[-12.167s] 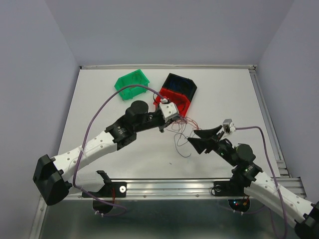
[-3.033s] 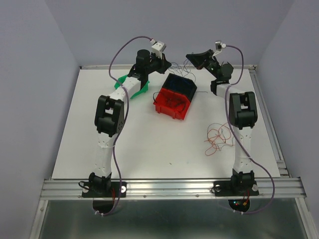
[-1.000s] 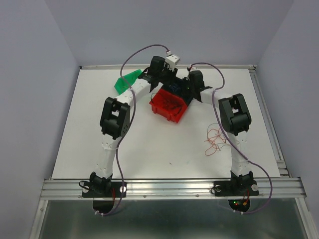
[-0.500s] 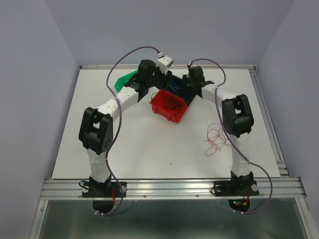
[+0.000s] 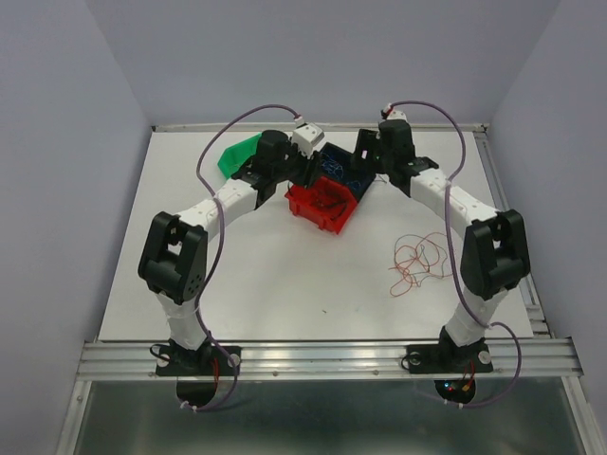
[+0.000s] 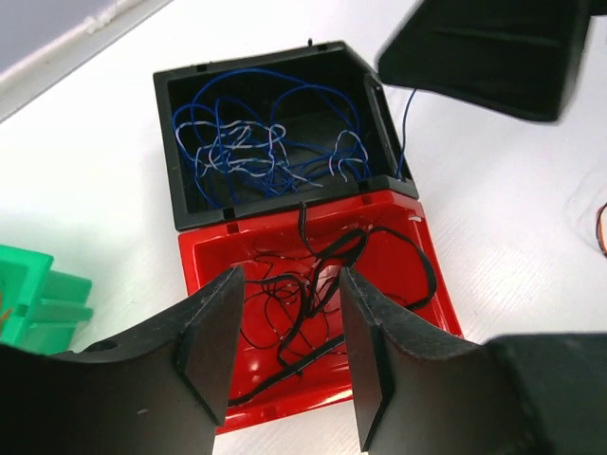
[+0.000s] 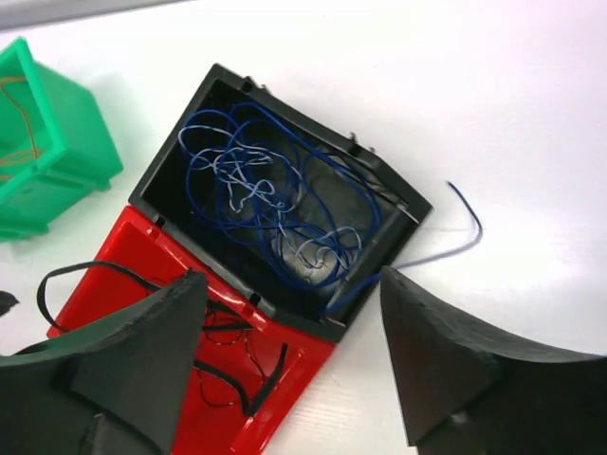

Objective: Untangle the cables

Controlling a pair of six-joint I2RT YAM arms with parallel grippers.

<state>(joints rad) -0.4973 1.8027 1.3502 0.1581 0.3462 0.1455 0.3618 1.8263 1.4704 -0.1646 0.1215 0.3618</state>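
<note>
- Cables of a blue colour, with a few pale strands among them, lie coiled inside a black box near the middle of the far edge of the worktop.
- One blue strand hangs out over that box's wall and curves across the bare worktop beside it.
- Touching the black box on its near side is a red box, and in it lie black cables in loose loops. One loop spills over the red box's side onto the worktop.
- Near these two, on the side of the far left corner, sits a green box with a thin orange-brown strand inside it.
- Toward the right edge of the worktop, well apart from the boxes and from both arms' fingers, red-brown cables lie in a loose tangle.
- Over the red box hangs the left gripper, its jaws parted to a middling gap with nothing between them.
- Over the right end of the black box hangs the right gripper, its jaws spread wide and holding nothing.
- Both arms reach from the near edge to the far middle, their ends near each other but apart.
</note>
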